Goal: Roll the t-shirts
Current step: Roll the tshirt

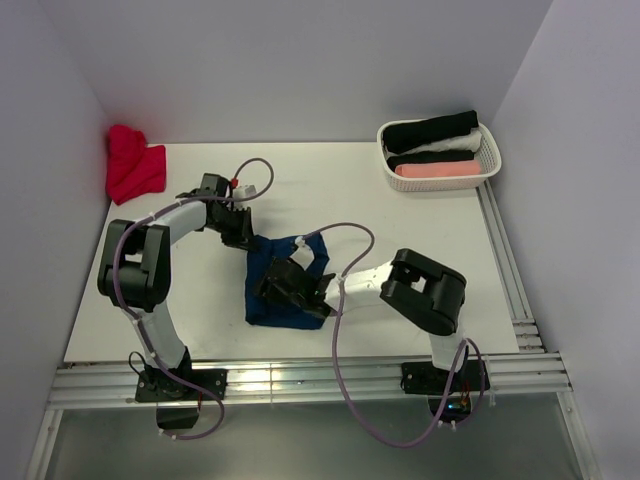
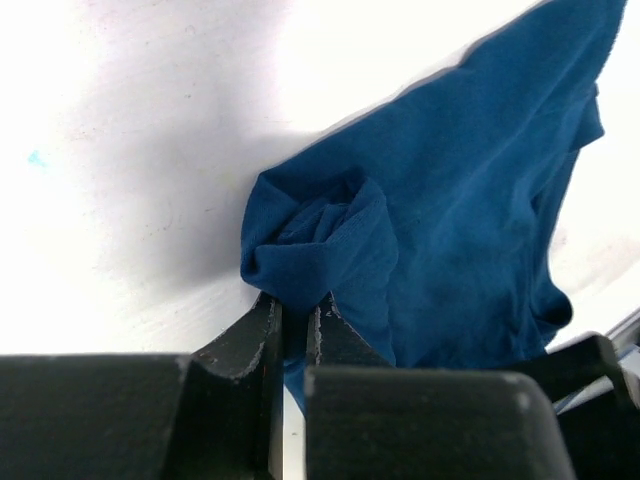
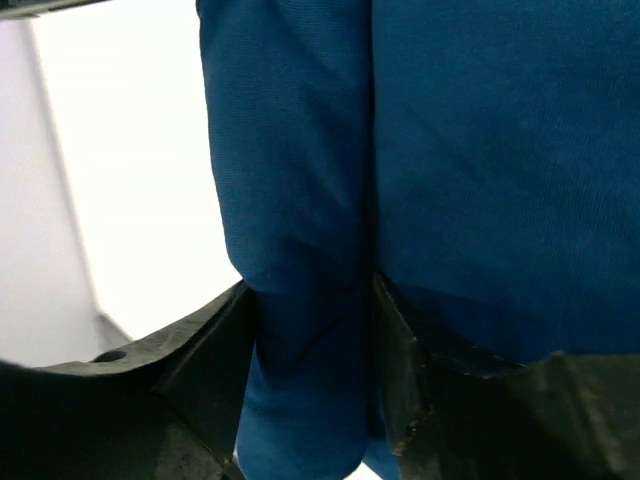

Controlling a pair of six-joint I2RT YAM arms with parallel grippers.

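As the crumpled navy-blue cloth t-shirt lies mid white table, left gripper pinches its curled far corner & right gripper, nearer the bulk, is opening around a thick fold.

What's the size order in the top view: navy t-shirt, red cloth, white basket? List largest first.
1. White basket and navy t-shirt: too close to rank, shirt partly hidden.
2. Red cloth, clearly smallest.

L arm, R arm: black joint housings, white link segs; purple-grey cable loops along each; small red cap upper left-centre; fingers matte black, wedge-shaped.
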